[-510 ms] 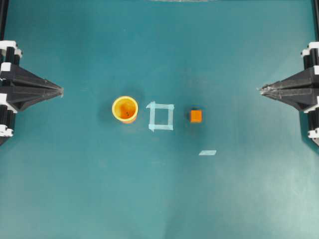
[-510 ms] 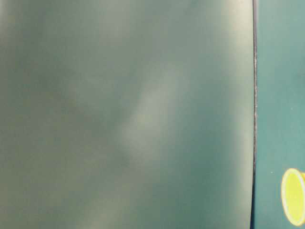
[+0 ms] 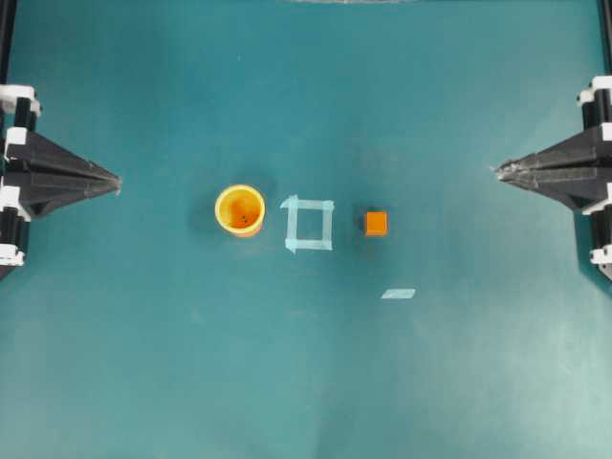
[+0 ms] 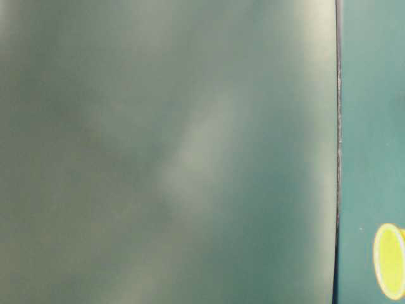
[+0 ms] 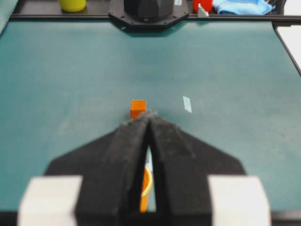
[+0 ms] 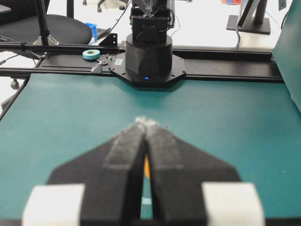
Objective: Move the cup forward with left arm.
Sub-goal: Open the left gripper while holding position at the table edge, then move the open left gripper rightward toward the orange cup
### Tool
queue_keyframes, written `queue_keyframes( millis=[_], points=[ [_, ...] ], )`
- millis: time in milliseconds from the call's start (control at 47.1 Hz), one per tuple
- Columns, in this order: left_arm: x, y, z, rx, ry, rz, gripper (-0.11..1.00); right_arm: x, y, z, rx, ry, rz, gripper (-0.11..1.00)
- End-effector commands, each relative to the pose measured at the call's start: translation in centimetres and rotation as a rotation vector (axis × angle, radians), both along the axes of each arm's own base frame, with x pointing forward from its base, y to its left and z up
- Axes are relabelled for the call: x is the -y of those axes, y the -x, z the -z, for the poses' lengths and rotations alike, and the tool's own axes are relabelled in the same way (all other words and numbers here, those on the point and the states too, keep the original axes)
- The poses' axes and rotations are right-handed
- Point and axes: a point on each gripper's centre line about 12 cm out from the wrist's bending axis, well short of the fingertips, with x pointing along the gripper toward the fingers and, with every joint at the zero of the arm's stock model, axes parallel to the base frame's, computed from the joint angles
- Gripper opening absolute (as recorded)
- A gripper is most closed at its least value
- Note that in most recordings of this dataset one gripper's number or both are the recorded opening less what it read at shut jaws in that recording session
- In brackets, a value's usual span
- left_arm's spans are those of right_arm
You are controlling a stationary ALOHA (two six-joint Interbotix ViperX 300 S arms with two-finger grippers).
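Note:
The yellow-orange cup (image 3: 239, 209) stands upright on the teal table, left of centre in the overhead view. Its rim also shows at the right edge of the table-level view (image 4: 389, 261) and as a sliver through the finger slit in the left wrist view (image 5: 146, 186). The left gripper (image 3: 117, 180) is shut to a point at the left edge, well apart from the cup, and empty (image 5: 148, 114). The right gripper (image 3: 499, 172) is shut to a point at the right edge, empty (image 6: 146, 123).
A small orange cube (image 3: 376, 223) sits right of a pale tape square (image 3: 309, 224), which lies between the cube and the cup. A loose tape strip (image 3: 398, 294) lies below the cube. The table-level view is mostly filled by a blurred grey-green surface (image 4: 164, 152).
The left arm has shifted slightly at the left edge of the overhead view. The cup, the cube and the right arm have not moved.

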Motion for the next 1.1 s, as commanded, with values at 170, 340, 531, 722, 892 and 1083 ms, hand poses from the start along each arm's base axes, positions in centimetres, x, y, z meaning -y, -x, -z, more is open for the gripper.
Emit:
queue_keyframes(
  millis=[170,340,531,722,892,1083],
  points=[
    [-0.1,-0.3,-0.8,0.009,-0.06,-0.001,0.0,0.0,-0.3,-1.5,0.031,0.0,0.0,-0.01],
    [-0.1,-0.2,-0.5,-0.026,-0.074,0.001,0.02,0.0,-0.4,-1.8,0.037,-0.001,0.001,-0.01],
    [-0.1,0.0,0.1,-0.09,-0.048,0.0,0.38,0.0,-0.4,-1.6,0.021,0.002,-0.001,-0.01],
    [-0.1,-0.3,0.9,-0.126,-0.034,0.0,0.71,0.0,-0.4,-1.4,0.009,0.005,0.0,-0.01],
    [-0.1,-1.2,3.4,-0.204,-0.034,0.001,0.68,0.0,-0.4,-1.5,0.014,0.005,0.0,-0.01],
    [-0.9,-2.8,6.4,-0.212,-0.03,-0.035,0.68,0.0,-0.4,-1.8,0.023,0.006,0.0,-0.01]
  ],
)
